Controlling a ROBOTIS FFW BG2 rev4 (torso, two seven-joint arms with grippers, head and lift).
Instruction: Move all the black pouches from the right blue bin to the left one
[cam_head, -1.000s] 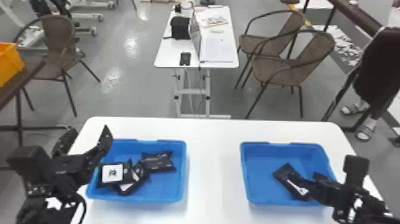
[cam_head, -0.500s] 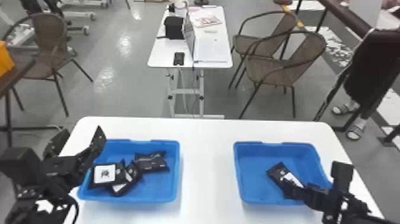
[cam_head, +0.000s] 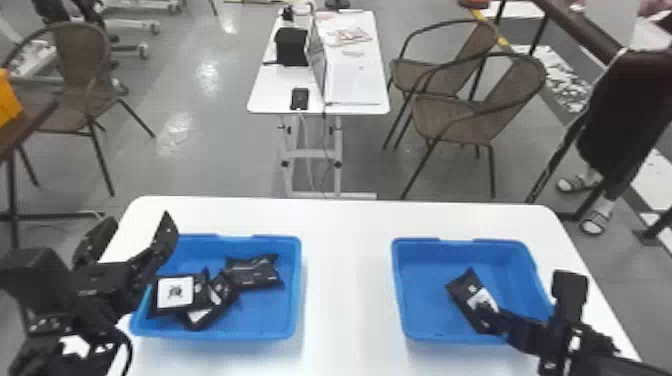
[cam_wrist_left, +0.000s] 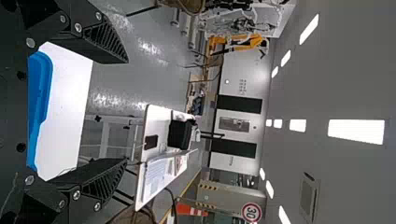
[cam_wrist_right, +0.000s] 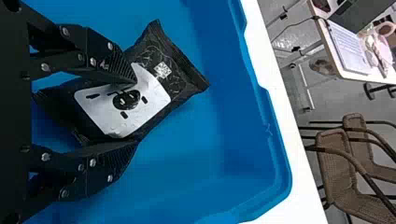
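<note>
Since the earlier frames the head view has swung a little, sliding the whole scene toward 9 o'clock, and the right gripper (cam_wrist_right: 136, 112) has edged inward over the last black pouch (cam_wrist_right: 161, 77). It reaches in from 4 o'clock, tilted down, with its fingers moderately apart: 1 above the white label, the other by the pouch's side. That spacing looks meant to straddle the body for a pinch; whether it has purchase I cannot tell. The pouch lies flat on the floor of the right blue bin (cam_head: 397, 285), running from 11 to 5 o'clock.

The left gripper (cam_wrist_left: 126, 111) waits at the left blue bin's (cam_head: 298, 290) 9 o'clock side, spread wide and empty, probably parked there to leave the drop area free. Inside that bin are 3 pouches: a white-labelled pouch (cam_head: 175, 294) at 9 o'clock, overlapping a second pouch (cam_head: 200, 316) at 8, and a third pouch (cam_head: 254, 272) at 1.

Both bins sit side by side on the white counter (cam_head: 347, 285), presumably so each arm can reach 1. Beyond, at 12 o'clock, stands a white table (cam_head: 270, 92), with 2 wicker armchairs (cam_head: 455, 117) at 1.
</note>
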